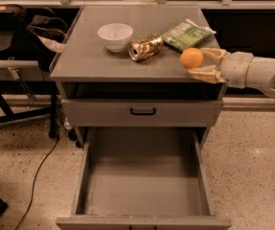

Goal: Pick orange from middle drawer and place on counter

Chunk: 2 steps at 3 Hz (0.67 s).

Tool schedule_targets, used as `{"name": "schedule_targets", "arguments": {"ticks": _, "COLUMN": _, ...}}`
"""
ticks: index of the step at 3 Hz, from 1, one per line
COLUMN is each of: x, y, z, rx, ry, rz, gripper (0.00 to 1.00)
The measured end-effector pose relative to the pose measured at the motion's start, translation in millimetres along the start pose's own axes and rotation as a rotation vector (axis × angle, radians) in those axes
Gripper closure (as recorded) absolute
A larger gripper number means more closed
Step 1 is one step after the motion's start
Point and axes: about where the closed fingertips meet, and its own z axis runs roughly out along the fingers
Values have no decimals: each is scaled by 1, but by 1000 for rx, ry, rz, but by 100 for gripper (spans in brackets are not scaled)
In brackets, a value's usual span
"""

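Note:
The orange [191, 58] is small and round, held at the front right corner of the counter [89, 56], just above its grey top. My gripper [200, 63] reaches in from the right on a white arm and is shut on the orange, one finger behind it and one below. Below, the middle drawer [142, 186] stands pulled out, its grey floor bare.
On the counter sit a white bowl [115, 36], a gold can [145, 47] lying on its side and a green snack bag [187, 34]. A closed drawer front with a black handle [143, 111] is above the open drawer. Chairs and a cable stand at the left.

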Motion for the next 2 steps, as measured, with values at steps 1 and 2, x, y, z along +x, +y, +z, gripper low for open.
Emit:
{"name": "schedule_targets", "arguments": {"ticks": 1, "x": 10, "y": -16, "z": 13, "rx": 1, "ry": 39, "rz": 11, "gripper": 100}}
{"name": "schedule_targets", "arguments": {"ticks": 2, "x": 19, "y": -30, "z": 25, "rx": -8, "ry": 77, "rz": 17, "gripper": 100}}
